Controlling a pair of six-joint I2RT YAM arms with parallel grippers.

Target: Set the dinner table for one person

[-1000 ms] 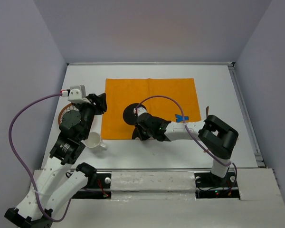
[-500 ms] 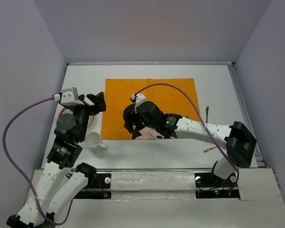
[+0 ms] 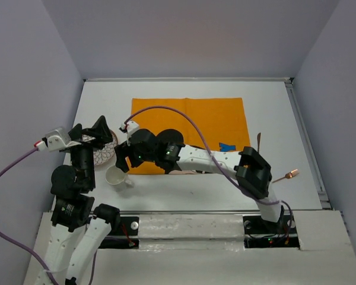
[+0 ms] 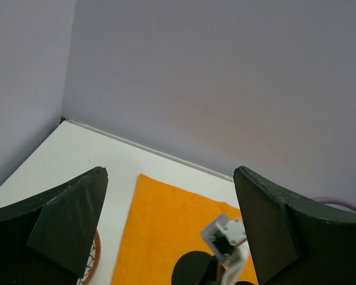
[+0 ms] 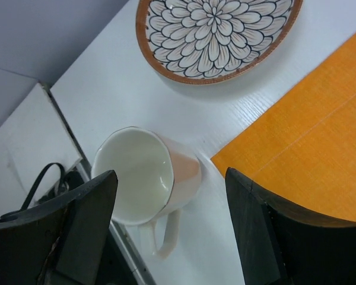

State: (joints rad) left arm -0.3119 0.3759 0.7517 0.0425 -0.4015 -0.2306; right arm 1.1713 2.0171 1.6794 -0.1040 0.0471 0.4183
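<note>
Right pincer [image 5: 171, 178] is spreading wide open, gripping nothing, and hovering right over the white mug [image 5: 148, 178]. In the top view this pincer [image 3: 124, 159] is sitting just above the mug [image 3: 116, 176], with the right arm stretching leftward across the near edge of the orange placemat [image 3: 190, 119].

The mug is standing mouth-up on the white counter [image 5: 124, 77], just off the placemat's [image 5: 308, 148] near-left corner. Its handle is pointing mainly to the right.

Beyond the mug, the flower-pattern plate [image 5: 216, 35] with the brown rim is lying flat on the counter, near the mug but apart from it, beside the placemat's left edge. From above the plate [image 3: 104, 149] is partly hiding under the left arm.

Left pincer [image 4: 170, 172] is also gaping open and empty, lifting off the counter and aiming toward the back wall – the placemat [image 4: 160, 225] is showing below it. From above, the left pincer [image 3: 88, 130] is hanging over the plate area.

The counter [image 3: 273, 107] is carrying everything – it is filling the floor of the walled booth, running from the arm bases to the back wall.

Right of the placemat, two thin copper-coloured pieces [image 3: 289, 174] are lying on the counter, possibly cutlery – too small to tell.
</note>
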